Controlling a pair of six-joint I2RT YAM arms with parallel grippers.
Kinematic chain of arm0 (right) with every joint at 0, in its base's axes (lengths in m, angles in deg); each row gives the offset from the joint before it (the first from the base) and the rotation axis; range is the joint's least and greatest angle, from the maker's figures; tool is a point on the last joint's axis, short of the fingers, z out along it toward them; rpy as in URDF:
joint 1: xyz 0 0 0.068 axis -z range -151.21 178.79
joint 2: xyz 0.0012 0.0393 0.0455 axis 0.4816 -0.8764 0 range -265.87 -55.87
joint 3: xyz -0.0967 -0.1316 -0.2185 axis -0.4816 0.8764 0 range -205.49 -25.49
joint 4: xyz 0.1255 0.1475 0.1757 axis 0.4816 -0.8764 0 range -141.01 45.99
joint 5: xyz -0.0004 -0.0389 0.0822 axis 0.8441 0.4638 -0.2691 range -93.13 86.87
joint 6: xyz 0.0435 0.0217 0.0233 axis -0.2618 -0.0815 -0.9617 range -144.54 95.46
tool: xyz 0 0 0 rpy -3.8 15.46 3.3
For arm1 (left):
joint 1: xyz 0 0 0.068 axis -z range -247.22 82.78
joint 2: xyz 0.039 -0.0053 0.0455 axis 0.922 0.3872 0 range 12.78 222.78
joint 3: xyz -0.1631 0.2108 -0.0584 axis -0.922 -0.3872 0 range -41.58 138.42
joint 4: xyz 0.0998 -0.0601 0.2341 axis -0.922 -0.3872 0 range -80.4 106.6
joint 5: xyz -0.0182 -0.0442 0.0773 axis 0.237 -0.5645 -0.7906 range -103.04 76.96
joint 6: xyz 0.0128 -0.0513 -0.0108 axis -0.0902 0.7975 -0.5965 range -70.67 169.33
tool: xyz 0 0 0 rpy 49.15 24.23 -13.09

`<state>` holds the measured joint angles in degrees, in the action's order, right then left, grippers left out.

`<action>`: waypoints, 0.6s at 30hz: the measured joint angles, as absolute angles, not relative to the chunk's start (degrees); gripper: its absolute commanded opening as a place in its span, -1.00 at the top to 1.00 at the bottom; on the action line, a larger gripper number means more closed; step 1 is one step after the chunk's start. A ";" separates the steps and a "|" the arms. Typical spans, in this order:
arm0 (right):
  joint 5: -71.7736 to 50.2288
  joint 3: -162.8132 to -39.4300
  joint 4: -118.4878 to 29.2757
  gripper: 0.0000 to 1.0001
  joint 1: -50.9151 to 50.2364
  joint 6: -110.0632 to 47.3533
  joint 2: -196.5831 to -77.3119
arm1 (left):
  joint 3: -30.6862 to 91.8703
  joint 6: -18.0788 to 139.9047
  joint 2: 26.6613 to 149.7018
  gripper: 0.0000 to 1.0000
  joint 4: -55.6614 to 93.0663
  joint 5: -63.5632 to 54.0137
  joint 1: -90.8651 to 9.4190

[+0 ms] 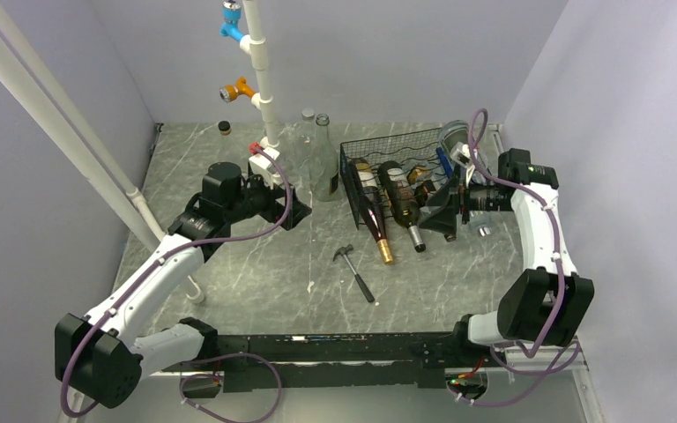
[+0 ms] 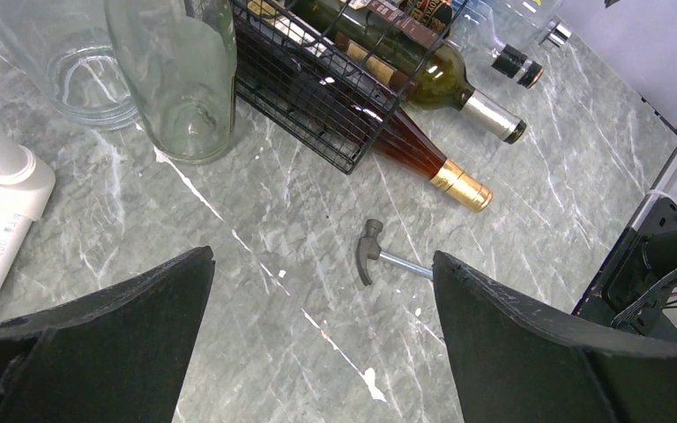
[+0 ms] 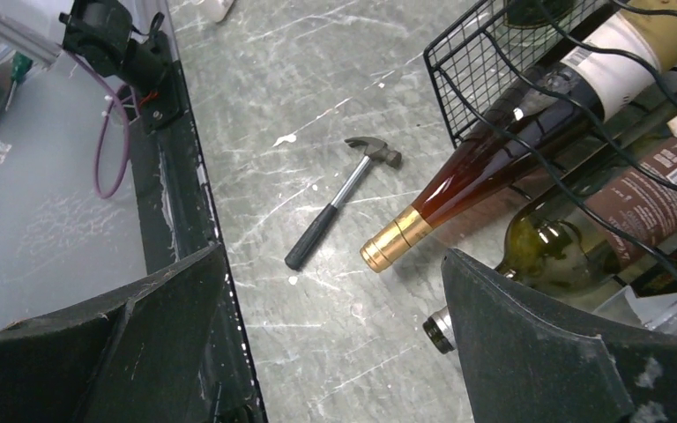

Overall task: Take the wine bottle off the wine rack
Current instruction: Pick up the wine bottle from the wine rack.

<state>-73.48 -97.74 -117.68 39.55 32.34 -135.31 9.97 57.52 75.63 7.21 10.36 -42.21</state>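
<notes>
The black wire wine rack [image 1: 390, 146] stands at the back right of the table, several wine bottles lying in it with necks pointing forward. An amber bottle with a gold foil cap [image 1: 374, 218] and a green bottle with a silver cap [image 1: 404, 208] stick out of the front. My right gripper [image 1: 443, 216] is open and empty, just right of these necks; in the right wrist view [image 3: 335, 256] the green bottle [image 3: 564, 256] lies beside the right finger. My left gripper [image 1: 293, 210] is open and empty, left of the rack [image 2: 317, 97].
A small hammer [image 1: 353, 271] lies in front of the rack. Two empty clear glass bottles [image 1: 323, 160] stand left of the rack. A white pipe stand [image 1: 260, 79] rises at the back. A small jar [image 1: 224, 128] sits far back left.
</notes>
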 measured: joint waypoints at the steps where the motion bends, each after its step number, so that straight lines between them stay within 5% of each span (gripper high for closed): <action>1: -73.76 -98.00 -117.66 -0.91 39.99 32.15 -135.11 | 9.99 57.52 75.60 -0.98 7.21 10.36 -42.21; 18: -71.93 -103.18 -111.25 -0.92 43.99 22.18 -134.48 | 10.23 57.47 74.07 -0.98 6.71 10.25 -42.03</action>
